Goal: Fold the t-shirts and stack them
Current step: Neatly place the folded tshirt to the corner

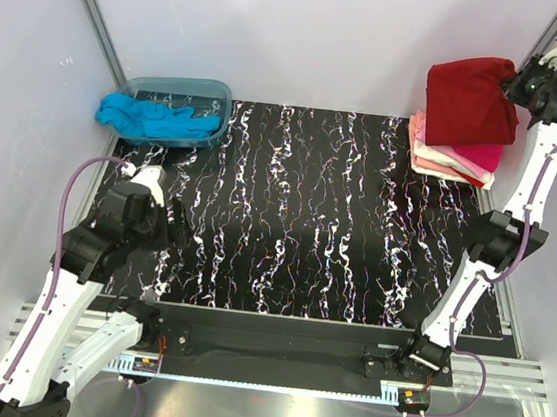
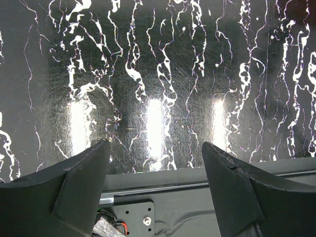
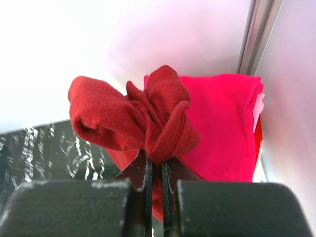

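Observation:
A folded dark red t-shirt hangs above the stack at the far right, with my right gripper shut on its edge. In the right wrist view the red cloth bunches at the closed gripper. Below it lies the stack of folded t-shirts, magenta on top, pink and peach beneath; the magenta one shows behind the red cloth. A turquoise t-shirt spills out of the tub at the far left. My left gripper hovers open over the near-left table, nothing between its fingers.
The translucent blue-grey tub stands at the far left corner. The black marbled table spans the middle. White walls enclose the cell, with a metal post close beside the stack. The table's front rail lies below the left gripper.

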`<action>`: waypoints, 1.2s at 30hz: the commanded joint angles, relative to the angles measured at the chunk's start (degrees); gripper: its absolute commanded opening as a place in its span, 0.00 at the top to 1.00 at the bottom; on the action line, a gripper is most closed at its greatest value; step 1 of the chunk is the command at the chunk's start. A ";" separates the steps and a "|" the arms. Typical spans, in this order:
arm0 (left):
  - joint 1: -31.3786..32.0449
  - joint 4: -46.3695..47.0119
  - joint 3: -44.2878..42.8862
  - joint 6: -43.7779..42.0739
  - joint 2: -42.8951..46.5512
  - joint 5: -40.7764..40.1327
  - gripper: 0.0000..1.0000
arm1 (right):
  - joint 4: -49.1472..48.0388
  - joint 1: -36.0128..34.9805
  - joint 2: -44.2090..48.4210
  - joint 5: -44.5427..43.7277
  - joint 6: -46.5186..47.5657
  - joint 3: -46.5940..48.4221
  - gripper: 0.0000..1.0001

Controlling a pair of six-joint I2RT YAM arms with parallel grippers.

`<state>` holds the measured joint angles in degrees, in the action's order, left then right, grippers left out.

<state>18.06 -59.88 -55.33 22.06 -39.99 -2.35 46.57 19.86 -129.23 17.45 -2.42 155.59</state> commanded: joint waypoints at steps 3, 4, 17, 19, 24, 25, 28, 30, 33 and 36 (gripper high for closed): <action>0.13 2.05 0.05 -0.09 -0.35 0.06 0.20 | -10.87 3.26 -2.08 8.47 -8.92 3.05 1.00; 0.22 2.05 -0.04 -0.09 -0.79 0.06 0.20 | -11.32 3.26 -2.08 9.00 -9.44 3.05 1.00; 0.13 2.05 -0.04 0.26 -0.97 -0.29 0.21 | -20.02 6.07 -1.98 10.41 -18.14 0.33 1.00; 0.22 2.13 0.05 0.35 -1.23 -0.11 0.21 | -20.64 6.25 -2.78 9.53 -17.98 -0.46 1.00; 0.13 2.39 0.31 0.52 -2.29 0.41 0.21 | -22.04 7.04 -6.64 6.63 -17.97 -2.48 1.00; 0.13 2.57 0.66 0.78 -2.55 0.76 0.21 | -22.22 7.12 -8.04 6.54 -18.06 -2.83 1.00; 0.13 2.84 1.54 1.22 -3.43 1.64 0.23 | -23.10 7.13 -10.33 6.28 -18.33 -4.23 1.00; 0.13 3.01 1.80 1.40 -3.52 1.91 0.24 | -24.50 7.48 -12.53 5.23 -18.85 -6.26 1.00; 0.13 3.10 1.89 1.23 -2.99 2.00 0.23 | -24.95 8.00 -15.61 3.04 -19.12 -7.14 1.00; 0.13 3.19 2.42 1.23 -2.55 2.00 0.23 | -26.34 8.79 -16.85 -1.18 -19.03 -9.42 1.00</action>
<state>18.06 -59.33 -53.47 22.96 -43.44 -1.54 23.22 26.30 -144.92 22.41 -18.57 147.89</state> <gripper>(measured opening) 0.766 0.045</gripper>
